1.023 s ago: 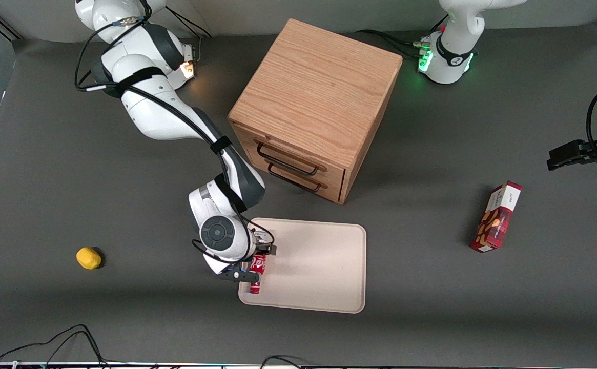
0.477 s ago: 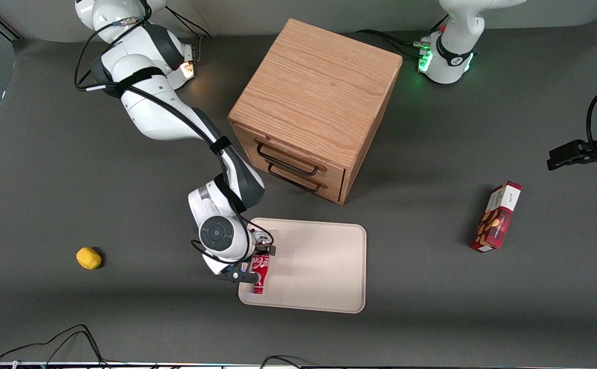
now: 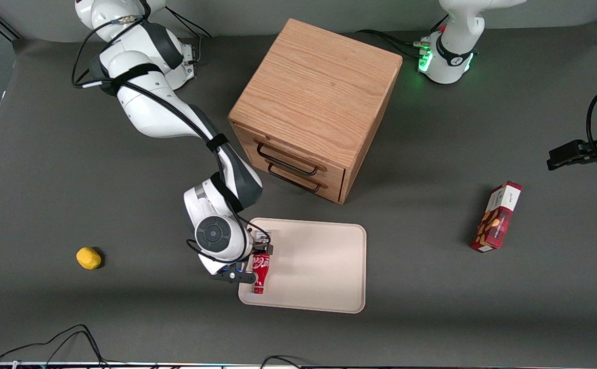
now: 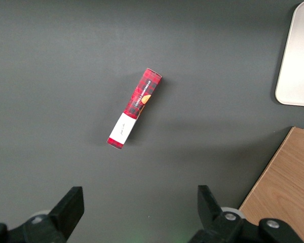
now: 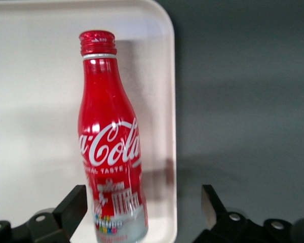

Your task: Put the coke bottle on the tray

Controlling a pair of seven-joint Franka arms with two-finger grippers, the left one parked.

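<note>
The red coke bottle [image 3: 260, 271] lies on its side on the beige tray [image 3: 318, 266], close to the rim at the working arm's end, with its cap pointing toward the front camera. My right gripper [image 3: 250, 264] is open just above the bottle's silver base. In the right wrist view the bottle [image 5: 109, 147] lies between my spread fingers [image 5: 73, 207], nearer to one of them, and neither finger grips it. The tray [image 5: 30, 76] shows beneath it with its rounded corner. My gripper [image 5: 142, 205] holds nothing.
A wooden two-drawer cabinet [image 3: 313, 102] stands farther from the front camera than the tray. A red snack box [image 3: 498, 218] lies toward the parked arm's end and shows in the left wrist view [image 4: 134, 109]. A small yellow object [image 3: 88, 258] lies toward the working arm's end.
My gripper is still open, and the bottle lies free on the tray. The hand has risen slightly.
</note>
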